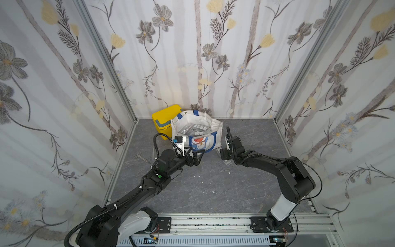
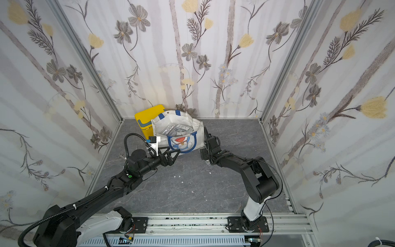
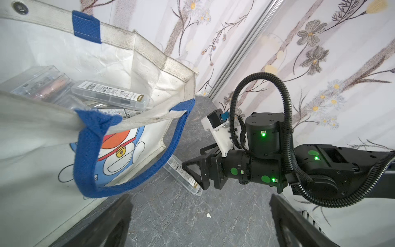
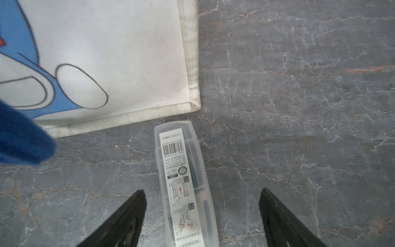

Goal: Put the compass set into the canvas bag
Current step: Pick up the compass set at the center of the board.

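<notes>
The right claw hangs low over the bench and points down. Its two fingers stand wide apart, one on each side of the compass set. There is a gap on both sides, so this claw touches nothing and holds nothing.

The compass set is a long clear case with a white label. It lies flat on the bench. Its far end is just beside the bottom corner of the canvas bag, with a small gap. In both top views this spot is at about 4 o'clock from the bag.

The left claw is wide open too and holds nothing. It sits at 6 o'clock from the bag, near the cat face. One blue handle hangs loose close by.

Now the count:
- There are two claws, one bag, and one compass set on the bench.
- Inside the bag lie at least three more clear cases, but the pile is too mixed up to count them all.
- One yellow box stands right beside the bag at 10 o'clock.
- One pair of scissors lies at 9 o'clock from the left claw.
- A few tiny white bits dot the bench.
</notes>
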Controlling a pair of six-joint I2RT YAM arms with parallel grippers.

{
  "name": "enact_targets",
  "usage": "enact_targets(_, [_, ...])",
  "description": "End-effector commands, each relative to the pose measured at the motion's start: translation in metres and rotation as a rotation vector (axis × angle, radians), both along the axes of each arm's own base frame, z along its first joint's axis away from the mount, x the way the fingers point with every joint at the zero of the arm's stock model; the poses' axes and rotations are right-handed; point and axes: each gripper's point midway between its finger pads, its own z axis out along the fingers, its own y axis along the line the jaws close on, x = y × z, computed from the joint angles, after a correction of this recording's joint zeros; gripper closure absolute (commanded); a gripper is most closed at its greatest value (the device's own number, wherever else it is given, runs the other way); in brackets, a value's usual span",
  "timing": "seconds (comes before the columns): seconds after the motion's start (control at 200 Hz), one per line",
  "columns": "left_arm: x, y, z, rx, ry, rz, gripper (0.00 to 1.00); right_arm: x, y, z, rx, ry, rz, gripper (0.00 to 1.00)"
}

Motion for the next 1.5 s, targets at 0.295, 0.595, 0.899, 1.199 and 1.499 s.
enact_targets(0.295, [0.003,0.007,-0.001,0.019,-0.009,0.041,0.0,0.002,0.011,-0.03,-0.008,0.084,0.052,0.18])
enact_targets(0.595, [0.003,0.009,-0.002,0.026,-0.003,0.052,0.0,0.001,0.019,-0.045,-0.001,0.126,0.09,0.26])
enact_targets(0.899, [0.002,0.012,-0.001,0.037,-0.006,0.061,0.0,-0.005,0.022,-0.052,0.006,0.163,0.126,0.46])
enact_targets(1.199, [0.002,0.013,-0.001,0.038,-0.007,0.067,0.0,-0.008,0.019,-0.041,-0.007,0.141,0.145,0.56])
enact_targets(1.499, [0.003,0.016,0.002,0.045,-0.014,0.082,0.0,-0.006,0.02,0.007,0.029,0.038,0.165,0.57])
